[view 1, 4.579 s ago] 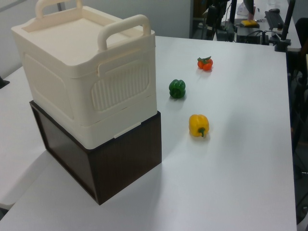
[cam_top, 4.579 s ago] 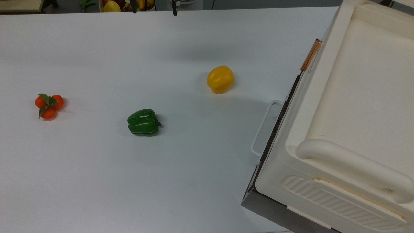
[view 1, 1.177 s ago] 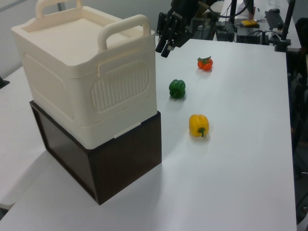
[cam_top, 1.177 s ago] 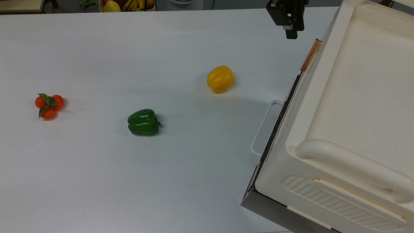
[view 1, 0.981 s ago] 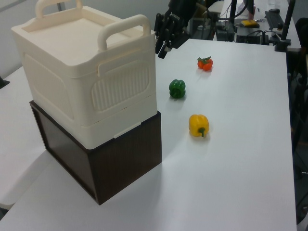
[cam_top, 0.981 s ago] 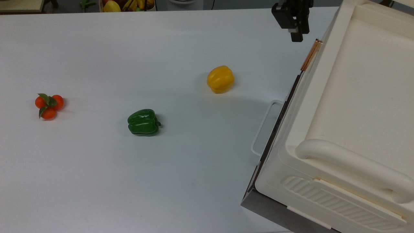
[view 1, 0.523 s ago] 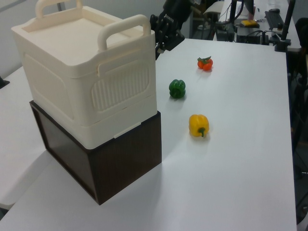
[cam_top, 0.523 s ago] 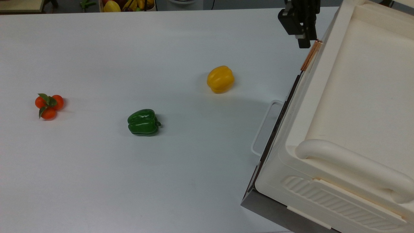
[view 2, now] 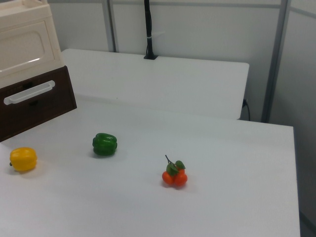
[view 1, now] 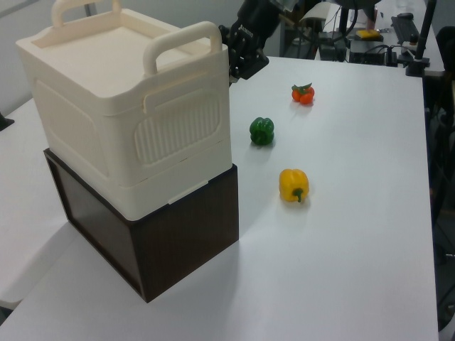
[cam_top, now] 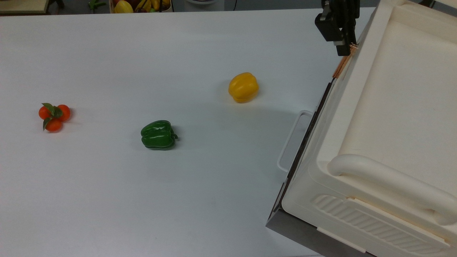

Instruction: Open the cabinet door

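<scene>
Claw (cam_top: 344, 50) is right at the copper handle (cam_top: 342, 66) on the door (view 2: 22, 47), near the tabletop's (cam_top: 178, 53) far edge in the top view. It's partly open; can't tell if it's closing. Door looks shut; next it probably hooks the handle and pulls.

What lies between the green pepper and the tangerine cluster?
Bare white table in the top view; nothing sits between the green pepper and the tangerine cluster.
</scene>
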